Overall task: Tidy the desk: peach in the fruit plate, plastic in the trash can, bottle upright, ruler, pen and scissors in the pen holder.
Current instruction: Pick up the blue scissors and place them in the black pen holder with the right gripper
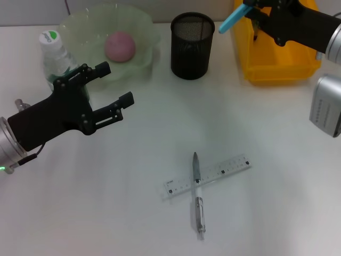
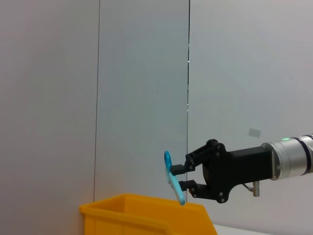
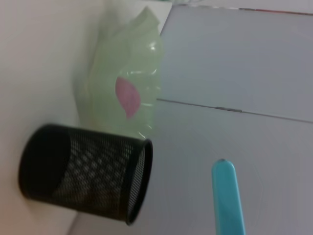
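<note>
Right gripper (image 1: 254, 12) raised at the far right, above the trash can (image 1: 282, 66), fingers closed on the light blue scissors (image 1: 232, 20). Scissors handle pointing out toward the pen holder (image 1: 192, 45), off the desk (image 1: 160, 138) and not yet in the holder. Same grip seen from the left wrist view: right gripper (image 2: 184, 176) clamped on the scissors (image 2: 173, 178) over the yellow trash can (image 2: 142, 218). In the right wrist view only the blue handle (image 3: 229, 198) in sight, with the pen holder (image 3: 83, 178) near it and the fruit plate (image 3: 124, 83) behind.

Left gripper (image 1: 117, 82) held over the left of the desk, fingers spread apart and empty, just in front of the bottle (image 1: 56, 56). Bottle standing upright beside the fruit plate (image 1: 144, 32). Peach (image 1: 120, 46) lying inside the plate.

Pen (image 1: 197, 194) and ruler (image 1: 208, 176) flat on the desk in the middle front, pen crossing over the ruler, both well apart from the pen holder.
</note>
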Motion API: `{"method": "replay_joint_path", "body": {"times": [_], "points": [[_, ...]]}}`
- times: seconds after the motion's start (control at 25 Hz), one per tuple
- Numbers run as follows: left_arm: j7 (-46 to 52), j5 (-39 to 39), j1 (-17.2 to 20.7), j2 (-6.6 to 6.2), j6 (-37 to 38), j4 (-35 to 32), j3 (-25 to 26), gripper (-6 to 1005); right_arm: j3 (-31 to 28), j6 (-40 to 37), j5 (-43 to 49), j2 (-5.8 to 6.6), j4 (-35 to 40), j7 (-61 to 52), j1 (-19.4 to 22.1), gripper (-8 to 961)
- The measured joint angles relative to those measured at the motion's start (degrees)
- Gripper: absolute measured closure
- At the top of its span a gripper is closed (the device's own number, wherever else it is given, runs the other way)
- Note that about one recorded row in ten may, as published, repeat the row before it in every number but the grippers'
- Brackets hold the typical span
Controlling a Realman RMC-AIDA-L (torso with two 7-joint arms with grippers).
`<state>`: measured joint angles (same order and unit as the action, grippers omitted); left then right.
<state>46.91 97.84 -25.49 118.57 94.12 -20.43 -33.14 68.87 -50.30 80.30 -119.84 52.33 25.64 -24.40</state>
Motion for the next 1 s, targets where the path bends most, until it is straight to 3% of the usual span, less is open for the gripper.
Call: {"method": "replay_joint_path", "body": {"times": [0.44,0.48,1.0], "points": [[-3.4,-2.0,0.1,0.05,-0.4,2.6,0.0,168,3.4,4.3,-9.3,0.00,-4.0,27.0,0.0,734],[-3.4,-2.0,0.1,0.05,-0.4,2.6,0.0,168,3.9,4.4,-12.4,0.05,-5.1,33.2,-0.1,734],[-5.4,-3.3,0.5,0.21,-0.9,4.0,0.0,168,5.9,6.4,-15.4,0.05,-9.2,47.2,-4.4,734]]}}
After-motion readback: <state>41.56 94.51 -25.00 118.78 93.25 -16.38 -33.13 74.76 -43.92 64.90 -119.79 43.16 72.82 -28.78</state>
